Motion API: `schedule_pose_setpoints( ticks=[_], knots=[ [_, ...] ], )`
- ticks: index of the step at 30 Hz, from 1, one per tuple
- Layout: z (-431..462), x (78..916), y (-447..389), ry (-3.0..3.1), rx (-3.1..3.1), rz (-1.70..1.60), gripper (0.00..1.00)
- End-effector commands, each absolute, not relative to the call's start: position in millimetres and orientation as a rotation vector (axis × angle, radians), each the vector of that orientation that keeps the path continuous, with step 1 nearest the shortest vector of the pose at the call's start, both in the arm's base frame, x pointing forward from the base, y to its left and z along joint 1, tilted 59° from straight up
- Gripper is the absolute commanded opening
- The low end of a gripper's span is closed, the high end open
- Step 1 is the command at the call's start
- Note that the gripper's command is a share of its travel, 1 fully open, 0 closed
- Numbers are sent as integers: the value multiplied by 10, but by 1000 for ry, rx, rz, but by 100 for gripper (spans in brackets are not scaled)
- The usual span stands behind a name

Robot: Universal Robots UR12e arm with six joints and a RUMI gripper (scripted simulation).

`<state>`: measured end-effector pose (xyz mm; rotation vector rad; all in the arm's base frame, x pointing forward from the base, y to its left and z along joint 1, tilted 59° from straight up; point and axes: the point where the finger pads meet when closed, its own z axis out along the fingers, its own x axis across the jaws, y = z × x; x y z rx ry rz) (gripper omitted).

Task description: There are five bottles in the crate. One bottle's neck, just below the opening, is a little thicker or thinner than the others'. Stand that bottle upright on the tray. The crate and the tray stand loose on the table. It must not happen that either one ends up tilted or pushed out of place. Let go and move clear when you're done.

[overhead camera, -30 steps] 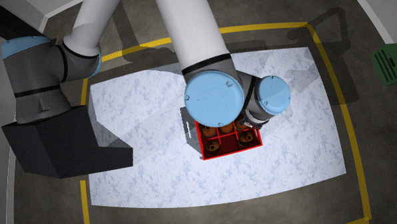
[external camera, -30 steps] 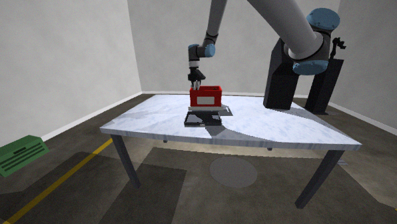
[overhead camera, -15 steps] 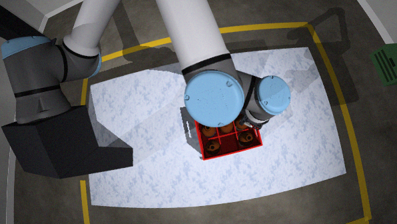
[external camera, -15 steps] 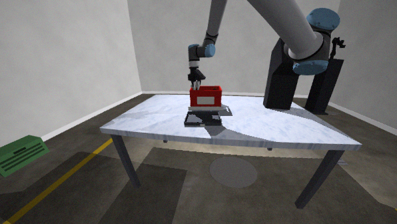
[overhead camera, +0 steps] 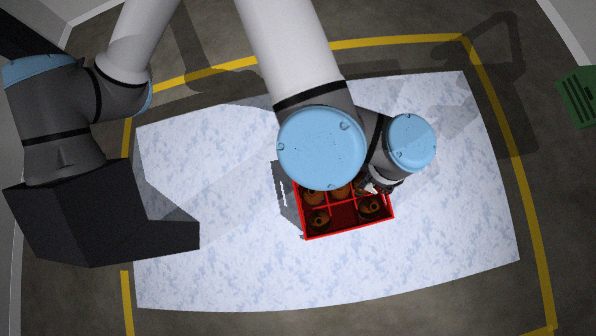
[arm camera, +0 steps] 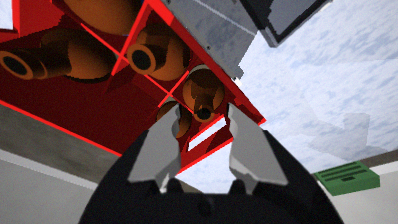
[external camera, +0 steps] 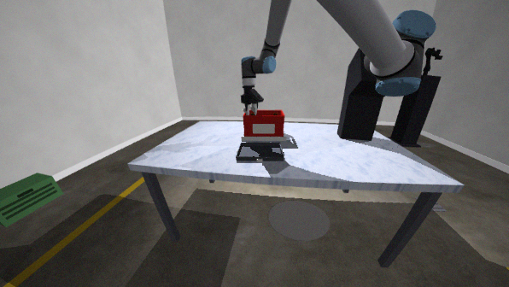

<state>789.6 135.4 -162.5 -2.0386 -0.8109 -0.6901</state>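
Note:
The red crate [overhead camera: 345, 210] stands on the table, with brown bottles [overhead camera: 320, 218] upright in its cells; the crate also shows in the side view [external camera: 263, 123]. My gripper [arm camera: 203, 104] is open above the crate's corner cell. Its two fingers stand apart on either side of the neck of the corner bottle [arm camera: 202, 92], with a gap to each finger. In the side view the gripper [external camera: 251, 110] is just above the crate's left rim. From above, the gripper [overhead camera: 372, 187] is mostly hidden by the wrist. The dark tray [external camera: 260, 152] lies in front of the crate.
The tray's corner [arm camera: 285, 15] shows beyond the crate in the wrist view. A green box [external camera: 26, 196] lies on the floor, away from the table. The arm's black base [external camera: 363, 102] stands at the table's far side.

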Motion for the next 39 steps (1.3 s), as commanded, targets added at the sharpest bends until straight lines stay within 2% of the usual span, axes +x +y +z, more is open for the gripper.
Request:
schedule_pose_setpoints(
  ticks=[1,39],
  knots=[
    [-1622,7901,1346,-811,-2039,-691,38],
    [-1559,7879,1244,-811,-2039,-691,38]
  ],
)
